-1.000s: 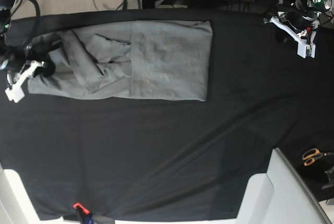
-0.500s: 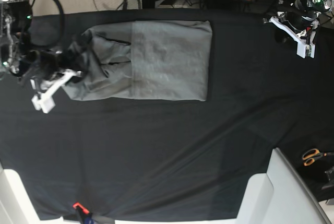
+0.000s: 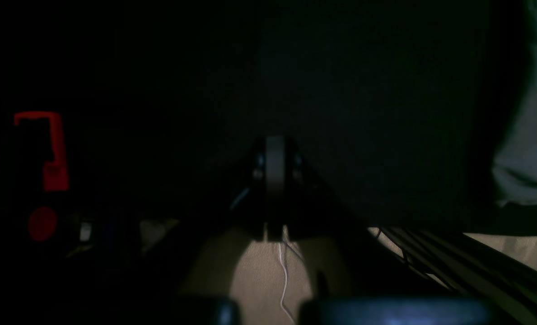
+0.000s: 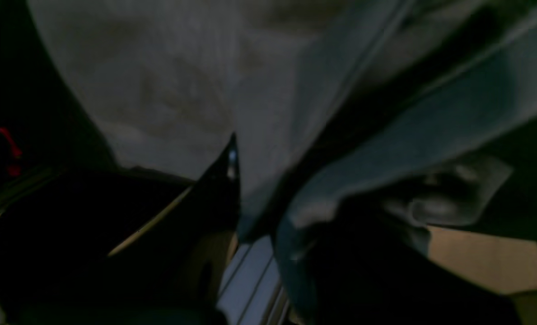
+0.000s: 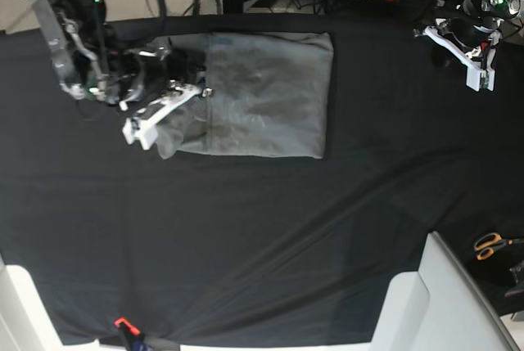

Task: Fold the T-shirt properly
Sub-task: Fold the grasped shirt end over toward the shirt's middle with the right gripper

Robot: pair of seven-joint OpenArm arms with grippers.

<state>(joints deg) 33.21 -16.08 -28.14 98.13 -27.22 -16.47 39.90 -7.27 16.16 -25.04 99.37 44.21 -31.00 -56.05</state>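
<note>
Lying long axis left-right, T-shirt (image 5: 262, 97); right tool (image 5: 176, 93) pinching its folded end; left tool (image 5: 471, 60) closed, empty.

The left end of the T-shirt (image 5: 262, 97) is hidden beneath the right gripper (image 5: 192, 93). Its folds are blurred and cropped in the right wrist view. Most of the left wrist view is lost in darkness.

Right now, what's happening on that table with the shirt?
The right gripper is shut on the end of the grey T-shirt and holds it raised above the flat part, mid-fold. The left gripper is shut and empty at the far corner of the black cloth. Scissors lie off to the side.
</note>
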